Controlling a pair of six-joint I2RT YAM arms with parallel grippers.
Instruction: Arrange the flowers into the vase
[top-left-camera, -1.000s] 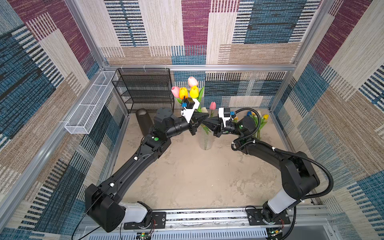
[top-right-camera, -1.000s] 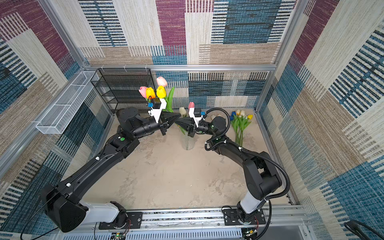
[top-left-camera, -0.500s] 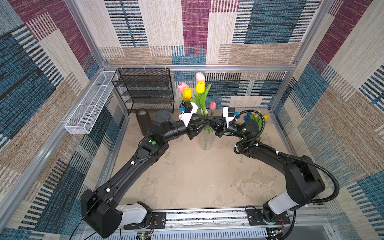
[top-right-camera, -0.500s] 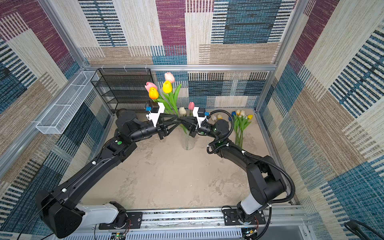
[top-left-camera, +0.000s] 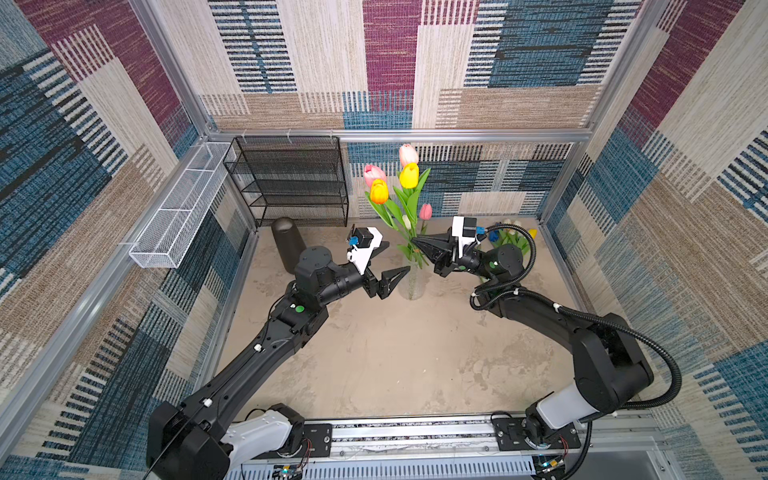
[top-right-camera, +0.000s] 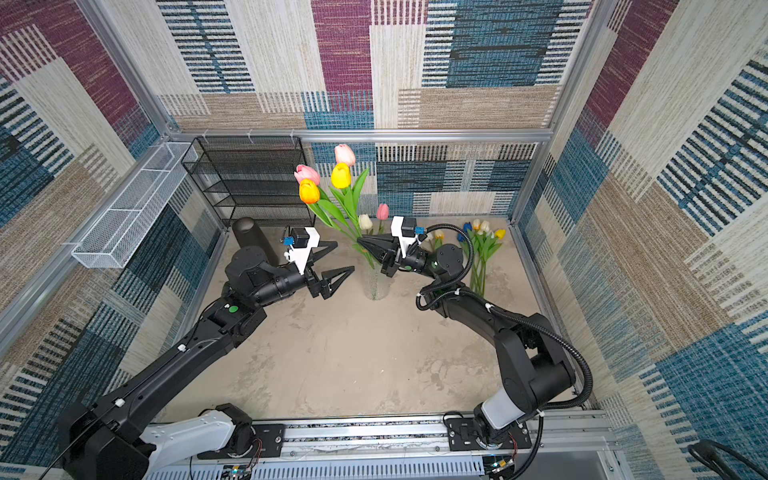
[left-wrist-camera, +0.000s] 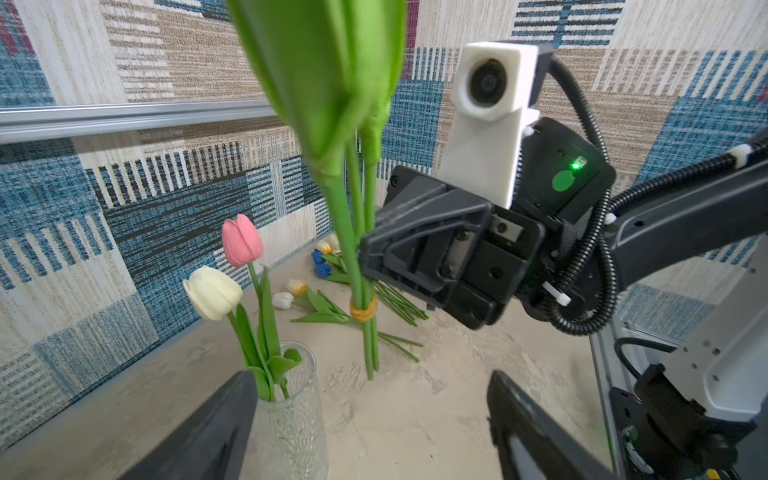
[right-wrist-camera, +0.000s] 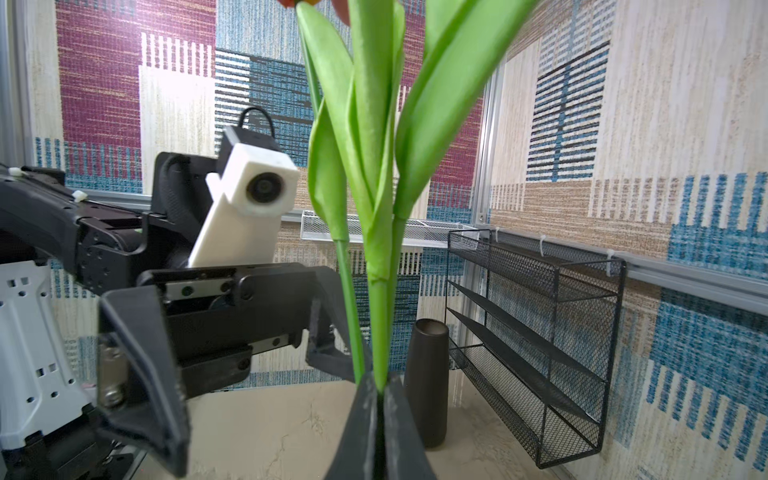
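My right gripper (top-left-camera: 417, 240) (top-right-camera: 360, 240) (right-wrist-camera: 376, 384) is shut on the green stems of a bunch of flowers (top-left-camera: 409, 174) (top-right-camera: 341, 176) with pink, orange and yellow heads. A rubber band (left-wrist-camera: 363, 309) binds the stems, and their ends hang above the table close to the clear glass vase (top-left-camera: 411, 284) (top-right-camera: 376, 286) (left-wrist-camera: 291, 415). One white and one pink tulip (left-wrist-camera: 241, 241) stand in the vase. My left gripper (top-left-camera: 398, 257) (top-right-camera: 345, 256) (left-wrist-camera: 372, 399) is open just left of the vase, holding nothing.
More tulips (top-left-camera: 511, 237) (top-right-camera: 484, 243) (left-wrist-camera: 320, 299) lie on the table at the back right. A dark vase (top-left-camera: 286, 243) (right-wrist-camera: 428, 374) and a black wire shelf (top-left-camera: 291, 178) (right-wrist-camera: 532, 332) stand at the back left. A white wire basket (top-left-camera: 178, 208) hangs on the left wall.
My left gripper has opened, let go of the bunch and drawn back to the left. The bunch now stands more upright, held by the right gripper alone.
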